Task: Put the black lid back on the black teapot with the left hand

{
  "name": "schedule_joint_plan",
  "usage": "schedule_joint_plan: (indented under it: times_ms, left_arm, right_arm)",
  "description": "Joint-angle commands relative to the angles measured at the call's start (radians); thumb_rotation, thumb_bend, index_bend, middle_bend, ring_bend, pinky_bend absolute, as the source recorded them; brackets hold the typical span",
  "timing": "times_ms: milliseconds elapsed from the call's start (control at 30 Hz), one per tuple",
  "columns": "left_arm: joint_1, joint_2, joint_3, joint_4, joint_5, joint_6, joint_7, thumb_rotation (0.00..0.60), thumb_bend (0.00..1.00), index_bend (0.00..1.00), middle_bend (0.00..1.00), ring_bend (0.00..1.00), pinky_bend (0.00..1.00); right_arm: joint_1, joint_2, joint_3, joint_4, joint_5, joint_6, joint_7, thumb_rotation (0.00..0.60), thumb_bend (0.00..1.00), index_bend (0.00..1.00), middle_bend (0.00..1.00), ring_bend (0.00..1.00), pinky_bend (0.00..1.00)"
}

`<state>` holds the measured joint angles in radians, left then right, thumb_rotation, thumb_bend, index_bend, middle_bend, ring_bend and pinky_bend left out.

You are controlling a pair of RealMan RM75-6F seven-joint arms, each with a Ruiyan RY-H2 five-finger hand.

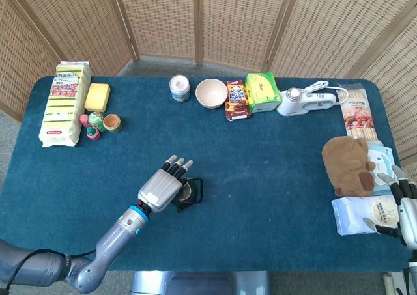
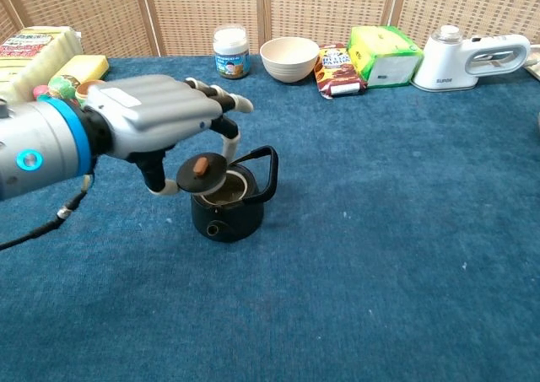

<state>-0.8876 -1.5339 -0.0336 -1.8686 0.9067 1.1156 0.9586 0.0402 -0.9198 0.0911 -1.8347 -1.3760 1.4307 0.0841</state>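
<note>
silver-grey left hand (image 2: 156, 119) with black-jointed, pale-tipped fingers (image 2: 226, 100), blue wrist ring, thin black cable

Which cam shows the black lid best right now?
Chest view: the black lid shows whole, held by the left hand just above the black teapot. In the head view the hand hides it.
</note>
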Motion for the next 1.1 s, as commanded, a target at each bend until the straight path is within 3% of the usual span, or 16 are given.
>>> schedule_joint_plan:
  times_ms: [33,767,1100]
  left_arm:
    - [-0.015,-0.026,-0.004,0.012,-0.028,0.0,0.026,0.6,0.25,0.41,0.0,0.0,0.05]
    - [-0.057,-0.111,-0.038,0.09,-0.123,0.021,0.065,0.6,0.25,0.41,0.0,0.0,0.05]
    - [-0.063,-0.104,-0.039,0.081,-0.137,0.024,0.056,0.6,0.24,0.4,0.0,0.0,0.05]
  right_arm:
    - [-0.001,0.001,0.001,0.001,0.001,0.001,0.004,0.6,0.08,0.16,0.02,0.0,0.0]
    - [-0.001,0.008,0.001,0.003,0.001,0.0,0.019,0.6,0.08,0.16,0.02,0.0,0.0]
    - [-0.002,0.009,0.001,0.004,0.0,0.001,0.02,0.6,0.08,0.16,0.02,0.0,0.0]
